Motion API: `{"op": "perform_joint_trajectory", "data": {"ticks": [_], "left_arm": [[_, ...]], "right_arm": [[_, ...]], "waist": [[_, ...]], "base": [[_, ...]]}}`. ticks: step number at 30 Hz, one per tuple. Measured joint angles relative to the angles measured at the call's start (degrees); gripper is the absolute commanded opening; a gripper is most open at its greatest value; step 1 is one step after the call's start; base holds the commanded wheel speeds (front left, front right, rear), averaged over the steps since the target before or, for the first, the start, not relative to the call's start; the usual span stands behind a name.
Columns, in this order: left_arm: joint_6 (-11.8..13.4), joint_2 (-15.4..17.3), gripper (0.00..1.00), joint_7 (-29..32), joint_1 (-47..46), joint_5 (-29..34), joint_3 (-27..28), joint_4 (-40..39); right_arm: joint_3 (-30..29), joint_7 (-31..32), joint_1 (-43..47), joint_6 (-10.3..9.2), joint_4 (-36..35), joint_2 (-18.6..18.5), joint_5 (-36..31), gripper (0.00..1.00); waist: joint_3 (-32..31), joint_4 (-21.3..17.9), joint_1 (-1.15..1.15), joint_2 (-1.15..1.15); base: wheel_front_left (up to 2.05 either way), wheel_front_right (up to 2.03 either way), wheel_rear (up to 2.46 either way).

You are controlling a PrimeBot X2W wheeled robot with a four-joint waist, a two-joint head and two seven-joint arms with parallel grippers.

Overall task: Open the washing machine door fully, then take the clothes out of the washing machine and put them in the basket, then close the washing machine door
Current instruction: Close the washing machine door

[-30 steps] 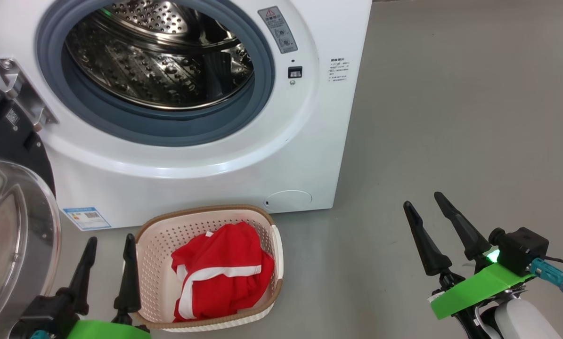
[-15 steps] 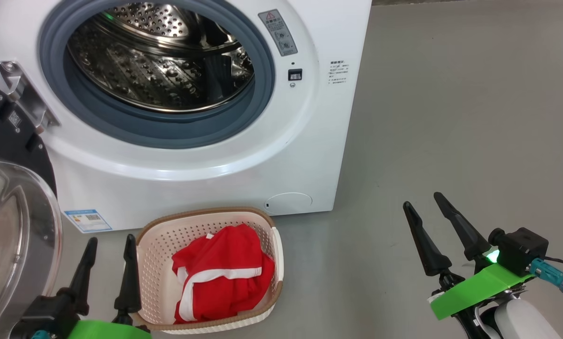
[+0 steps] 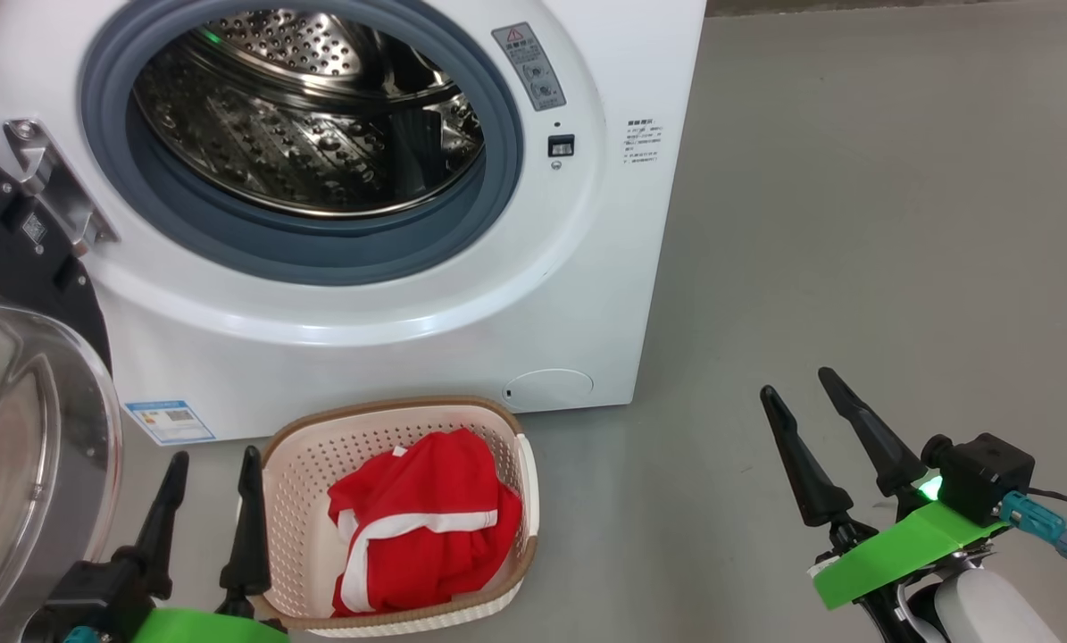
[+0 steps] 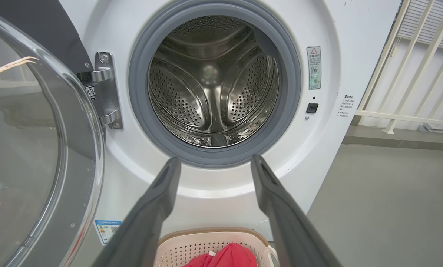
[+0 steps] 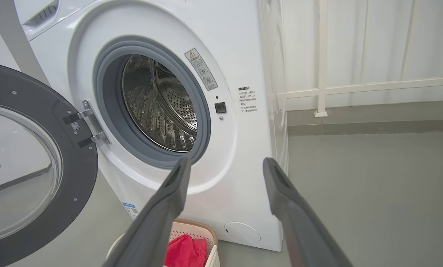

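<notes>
In the head view, the big white boxy front-loading washing machine (image 3: 587,295) stands on the smooth grey floor (image 3: 854,223), its perforated steel drum (image 3: 301,125) ringed by a grey rubber gasket (image 3: 319,254) and a small blue label (image 3: 169,421) stuck low on its front. The round washing machine door (image 3: 15,259), with a glossy black rim and a bulging clear glass bowl, hangs swung wide on a metal hinge (image 3: 55,187) at the left edge. Just in front of the washer sits the small cream-white perforated plastic basket (image 3: 390,408) with a brown woven-look rim, and the bright red clothes (image 3: 426,509) with white band trim lie bunched inside it. The left gripper (image 3: 214,455) is at the lower left, just beside the basket, its two long dark fingers spread apart and holding nothing. The right gripper (image 3: 796,382) is at the lower right, well apart from the basket, fingers likewise parted and empty. In the left wrist view, the spread fingers frame the lower gasket, the glass bowl of the door fills the left side, and the basket with a peak of red cloth shows at the bottom edge; a white railing (image 4: 410,74) stands to the right. In the right wrist view, the washer is seen at an angle with the door open to its left, and the parted fingers rise over the basket and the red cloth in it.
</notes>
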Motion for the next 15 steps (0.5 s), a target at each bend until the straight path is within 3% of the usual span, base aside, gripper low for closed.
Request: {"op": "perform_joint_trajectory", "data": {"ticks": [15], "left_arm": [[0.67,0.51,1.00,0.00,0.21,-0.42,-0.56,0.24]], "right_arm": [[0.19,0.00,0.38,0.00,0.09,-0.02,0.00,1.00]], "waist": [[-0.46,0.73,0.00,0.00]], "base": [[0.00,0.00,0.00]]}}
